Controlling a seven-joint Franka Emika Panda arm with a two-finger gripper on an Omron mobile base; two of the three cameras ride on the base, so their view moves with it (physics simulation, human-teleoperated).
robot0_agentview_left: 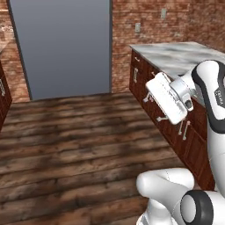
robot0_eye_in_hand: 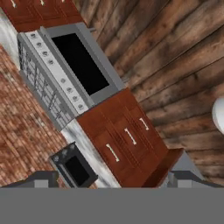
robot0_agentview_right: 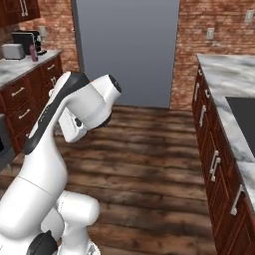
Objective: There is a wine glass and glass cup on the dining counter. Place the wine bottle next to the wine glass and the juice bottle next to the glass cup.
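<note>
A small pink-purple juice bottle (robot0_agentview_right: 33, 52) stands far off on the left worktop, beside a black coffee machine (robot0_agentview_right: 25, 41). My arm is folded up over the floor, its white hand (robot0_agentview_left: 168, 97) held high and well away from the bottle. In the hand view my gripper (robot0_eye_in_hand: 113, 180) is open, its dark fingertips (robot0_eye_in_hand: 41, 179) wide apart with nothing between them, looking at a stove and drawer cabinets. The wine bottle, wine glass, glass cup and dining counter are out of view.
A marble worktop on wooden cabinets (robot0_agentview_left: 176, 57) runs along the right, with a dark cooktop (robot0_agentview_right: 243, 117). A toaster (robot0_agentview_right: 12, 51) sits on the left worktop (robot0_agentview_right: 15, 69). A grey door panel (robot0_agentview_left: 61, 44) and brick wall close the far end. Open wooden floor (robot0_agentview_left: 79, 149) lies between.
</note>
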